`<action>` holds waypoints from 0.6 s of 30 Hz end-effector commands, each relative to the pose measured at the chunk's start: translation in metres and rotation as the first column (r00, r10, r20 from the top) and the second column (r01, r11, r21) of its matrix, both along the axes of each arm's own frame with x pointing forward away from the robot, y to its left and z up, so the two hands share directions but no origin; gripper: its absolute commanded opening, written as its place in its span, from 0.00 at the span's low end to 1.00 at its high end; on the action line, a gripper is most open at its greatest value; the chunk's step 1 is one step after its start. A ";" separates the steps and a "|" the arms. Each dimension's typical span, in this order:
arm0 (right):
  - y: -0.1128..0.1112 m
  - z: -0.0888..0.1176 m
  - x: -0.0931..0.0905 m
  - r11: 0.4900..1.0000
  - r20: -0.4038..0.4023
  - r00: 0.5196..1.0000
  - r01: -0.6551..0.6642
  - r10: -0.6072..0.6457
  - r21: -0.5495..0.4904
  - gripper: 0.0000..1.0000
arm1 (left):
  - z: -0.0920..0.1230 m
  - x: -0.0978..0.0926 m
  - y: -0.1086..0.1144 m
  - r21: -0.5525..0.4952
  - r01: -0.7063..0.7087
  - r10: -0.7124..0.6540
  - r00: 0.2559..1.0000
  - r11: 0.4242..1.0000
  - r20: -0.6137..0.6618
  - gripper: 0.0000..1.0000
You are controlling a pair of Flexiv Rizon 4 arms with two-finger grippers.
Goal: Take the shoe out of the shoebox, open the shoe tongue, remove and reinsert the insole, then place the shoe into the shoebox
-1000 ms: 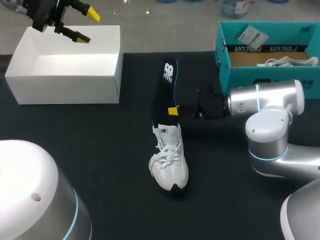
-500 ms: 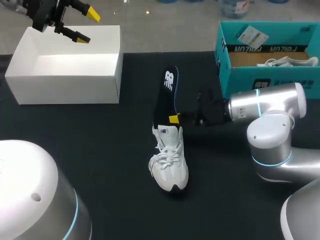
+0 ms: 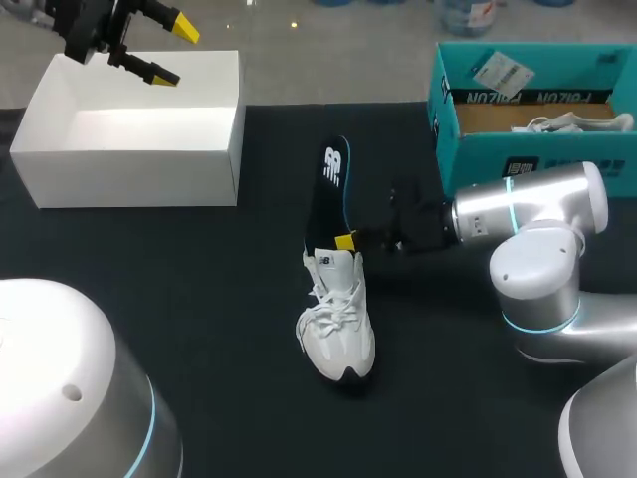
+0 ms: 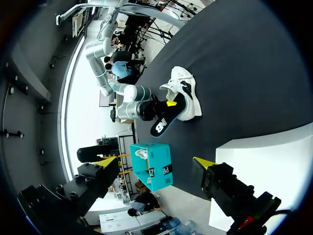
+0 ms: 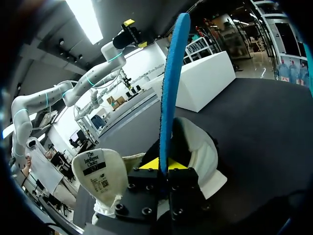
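Observation:
A white shoe [image 3: 336,324] lies on the black table, toe toward me, its tongue [image 5: 100,171] standing up. A black insole with a blue edge [image 3: 328,194] stands slanted out of the shoe's heel opening. My right gripper [image 3: 345,241] is shut on the insole's lower part just above the heel; in the right wrist view the insole [image 5: 171,83] rises edge-on from between the yellow tips [image 5: 159,164]. My left gripper [image 3: 149,45] hangs open and empty over the far edge of the white box [image 3: 129,149], well away from the shoe [image 4: 183,88].
A teal shoebox [image 3: 528,149] stands at the back right, with another white shoe [image 3: 572,122] and a paper tag inside. The white box [image 4: 274,161] at the back left is open and holds nothing. My right arm's elbow [image 3: 542,259] sits low in front of the teal box.
My right gripper has moved down toward the shoe's heel with the insole, which now sits lower and deeper in the opening. The left arm has not moved.

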State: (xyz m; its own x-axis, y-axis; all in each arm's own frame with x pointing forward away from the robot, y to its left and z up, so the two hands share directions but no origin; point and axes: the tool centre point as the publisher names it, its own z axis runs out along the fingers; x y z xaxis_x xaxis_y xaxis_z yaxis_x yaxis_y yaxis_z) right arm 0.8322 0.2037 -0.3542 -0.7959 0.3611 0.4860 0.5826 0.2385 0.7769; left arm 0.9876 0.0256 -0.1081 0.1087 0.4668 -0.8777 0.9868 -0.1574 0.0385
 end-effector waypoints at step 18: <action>0.001 0.026 0.014 0.996 0.108 0.990 -0.088 0.087 0.009 0.00 | 0.000 0.000 0.000 0.003 0.001 -0.001 1.000 1.000 0.001 1.00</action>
State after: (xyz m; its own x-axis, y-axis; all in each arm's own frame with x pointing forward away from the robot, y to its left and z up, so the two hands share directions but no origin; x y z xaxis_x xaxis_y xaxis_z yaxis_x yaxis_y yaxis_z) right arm 0.8376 0.2005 -0.3264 -0.8698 0.2934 0.3967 0.4720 0.2609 0.8421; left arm 0.9876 0.0256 -0.1081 0.1088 0.4668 -0.8776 0.9868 -0.1575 0.0385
